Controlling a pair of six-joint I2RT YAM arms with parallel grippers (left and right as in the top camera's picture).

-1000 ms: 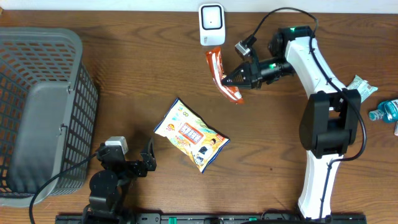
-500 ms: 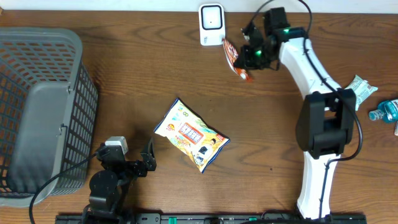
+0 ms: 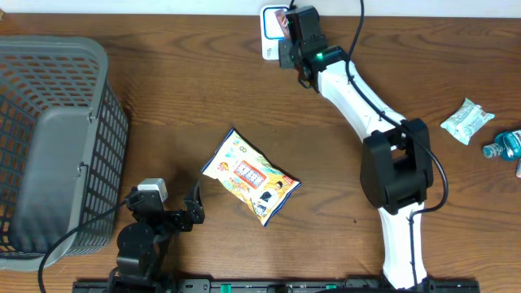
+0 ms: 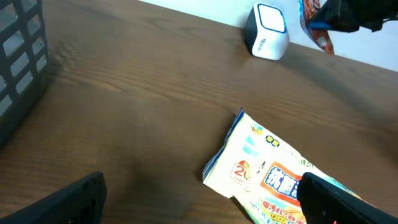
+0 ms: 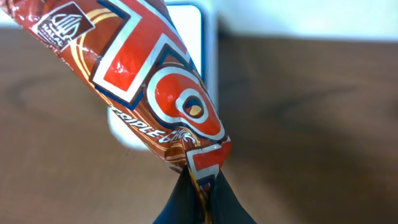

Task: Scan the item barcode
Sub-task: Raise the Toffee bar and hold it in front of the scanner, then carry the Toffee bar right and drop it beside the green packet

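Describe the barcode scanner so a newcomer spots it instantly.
Look at the far edge of the wooden table, near its middle. The scanner stands there, behind the red wrapper held up by the right gripper. It is the only white boxy device, with a rounded square window on its face.

The right tool (image 3: pixel 287 34) has carried the red snack pack (image 3: pixel 281 19) toward the far edge, over the white scanner (image 3: pixel 267 42), top middle.

Scanner (image 5: pixel 124 126) blurred, half hidden behind snack wrapper (image 5: pixel 155 81)
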